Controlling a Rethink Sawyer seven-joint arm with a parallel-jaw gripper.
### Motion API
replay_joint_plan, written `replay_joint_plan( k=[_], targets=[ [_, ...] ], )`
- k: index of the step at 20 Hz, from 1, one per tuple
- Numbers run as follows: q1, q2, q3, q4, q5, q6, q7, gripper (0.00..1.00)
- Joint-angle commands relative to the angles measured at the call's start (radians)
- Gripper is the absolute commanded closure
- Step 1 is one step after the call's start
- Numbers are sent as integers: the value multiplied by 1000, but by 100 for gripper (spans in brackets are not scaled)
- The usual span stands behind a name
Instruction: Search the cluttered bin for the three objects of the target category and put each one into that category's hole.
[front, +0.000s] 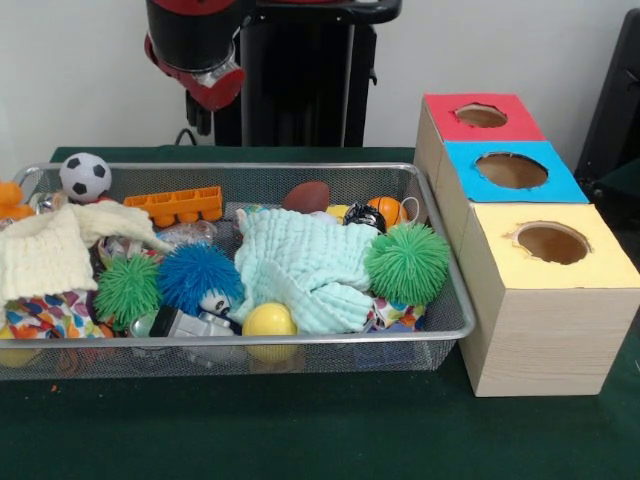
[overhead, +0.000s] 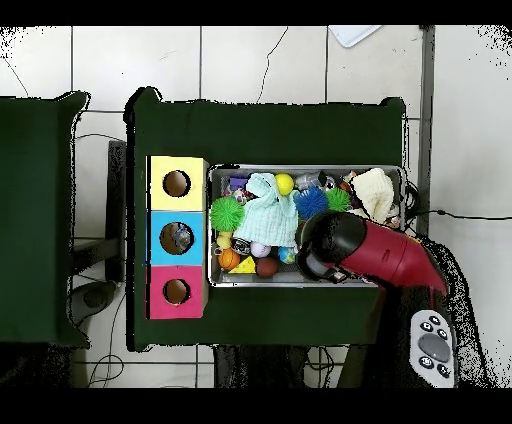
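The silver wire-mesh bin (front: 250, 168) lies on the green table and is full of toys. In it are a soccer ball (front: 85, 176), an orange toy brick (front: 180, 205), a brown football (front: 306, 196), an orange basketball (front: 385, 210), a large green spiky ball (front: 407, 263), a blue fuzzy ball (front: 198, 277), a yellow ball (front: 269, 320) and a pale green cloth (front: 300, 265). The red and black arm's end (front: 200, 70) hangs above the bin's far side. In the overhead view it (overhead: 330, 245) covers part of the bin (overhead: 300, 283). The gripper is closed.
Three wooden boxes stand in a row beside the bin, each with a round hole: red top (front: 480, 117), blue top (front: 510, 170), yellow top (front: 550, 243). A cream knit cloth (front: 50, 250) hangs over the bin's left end. A small green spiky ball (front: 127, 290) lies beside it.
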Motion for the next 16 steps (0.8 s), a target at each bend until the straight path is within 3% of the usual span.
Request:
replay_joint_plan(
  k=[1, 7, 10, 15, 16],
  targets=[
    [-10, -24, 97, 40, 42, 85, 49, 100],
    [-88, 43, 155, 41, 30, -122, -2, 100],
    [-138, 121, 197, 11, 2, -250, -29, 100],
    [-171, 149, 237, 12, -29, -322, -46, 100],
    [-175, 155, 241, 12, -42, -336, -40, 0]
  ],
)
